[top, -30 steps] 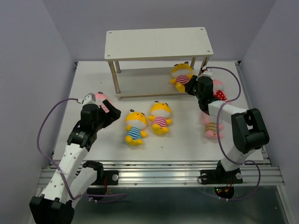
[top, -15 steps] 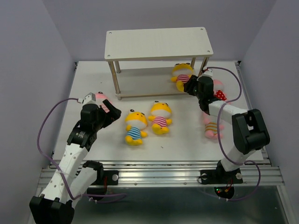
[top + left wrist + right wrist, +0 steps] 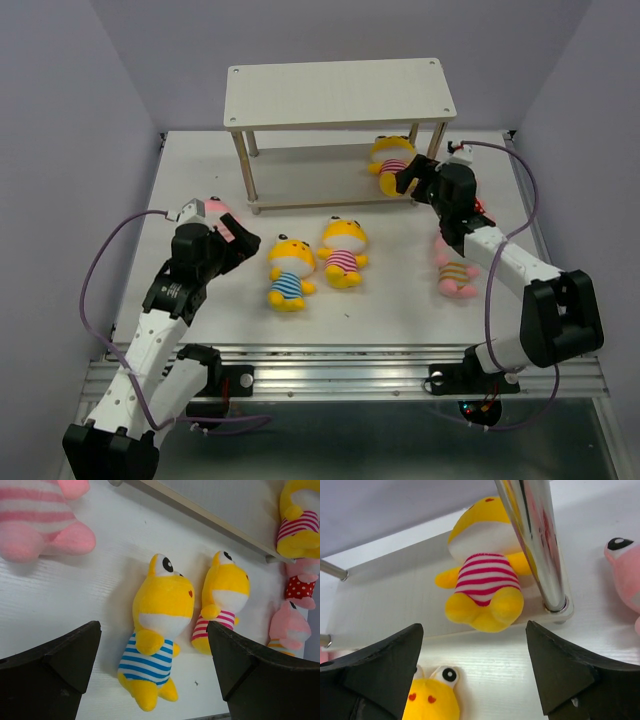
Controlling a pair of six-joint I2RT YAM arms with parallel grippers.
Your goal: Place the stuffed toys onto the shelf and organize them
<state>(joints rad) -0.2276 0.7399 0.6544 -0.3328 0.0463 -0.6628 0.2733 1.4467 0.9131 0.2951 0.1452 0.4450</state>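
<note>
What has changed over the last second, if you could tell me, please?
The right gripper opened, letting go of the yellow toy in pink stripes on the lower board of the shelf, and drew back slightly. The left gripper and the other toys stayed put.

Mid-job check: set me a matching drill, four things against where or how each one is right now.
Things
1 blue-striped toy
2 polka-dot toy
3 left pincer
4 lower board

Place or state
a carries one yellow toy
b open, holding nothing
c beside the right arm, partly hidden in the top view
d lying on the table, left of a pink-striped toy

Pairs: 1-d, 2-c, 3-b, 4-a
</note>
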